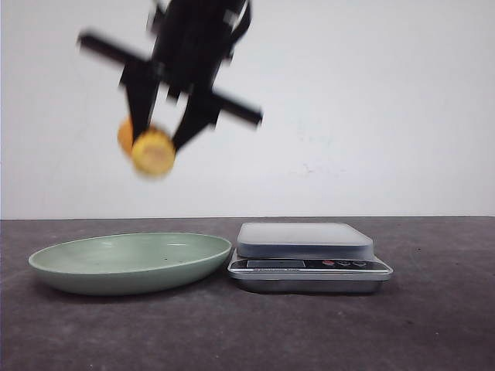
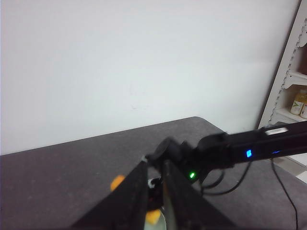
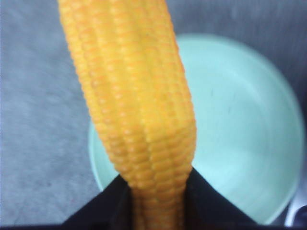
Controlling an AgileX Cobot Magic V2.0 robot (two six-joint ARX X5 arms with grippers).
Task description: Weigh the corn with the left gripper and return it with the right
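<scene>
My right gripper is shut on the corn, a yellow-orange cob with its paler round cut end facing the camera. It holds the cob high in the air above the pale green plate. In the right wrist view the ridged corn runs out from between the black fingers, with the plate below it. My left gripper shows only in the left wrist view, its fingers close together and empty; small orange bits of the corn show past them. The scale is bare.
The silver kitchen scale stands just right of the plate on the dark table, nearly touching its rim. The right arm, with green and blue lights, crosses the left wrist view. A white shelf with bottles stands off the table's right side.
</scene>
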